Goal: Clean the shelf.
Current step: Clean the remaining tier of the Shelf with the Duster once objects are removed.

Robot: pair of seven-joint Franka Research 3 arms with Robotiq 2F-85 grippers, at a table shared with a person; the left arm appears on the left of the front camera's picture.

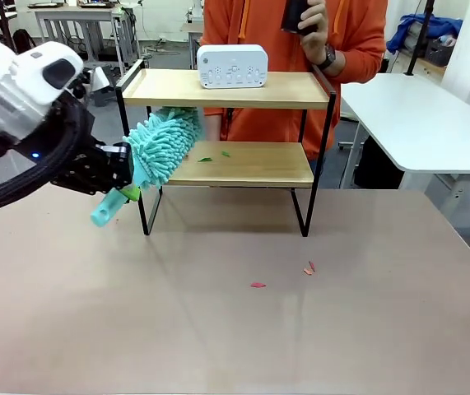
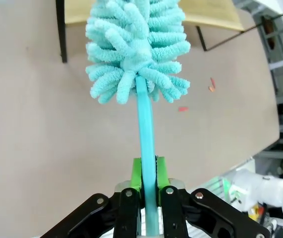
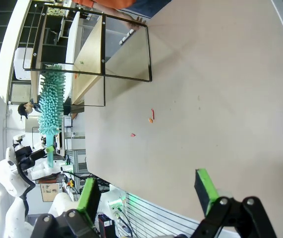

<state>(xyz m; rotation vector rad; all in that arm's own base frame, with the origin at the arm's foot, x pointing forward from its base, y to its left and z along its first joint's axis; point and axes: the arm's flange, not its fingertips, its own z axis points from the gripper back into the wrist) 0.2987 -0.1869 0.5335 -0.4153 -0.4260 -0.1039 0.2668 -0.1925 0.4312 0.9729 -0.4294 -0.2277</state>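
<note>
The shelf stands at the table's far middle, two wooden boards in a black frame. Small green scraps lie on its lower board. My left gripper is shut on the handle of a teal fluffy duster, whose head is in the air at the left end of the shelf. In the left wrist view the green pads clamp the teal handle, with the duster head in front of the shelf board. My right gripper hangs open over the table, far from the shelf and duster.
A white device sits on the top board. A person in an orange top stands behind the shelf holding a black object. Red scraps lie on the brown table in front of the shelf. A white table stands at right.
</note>
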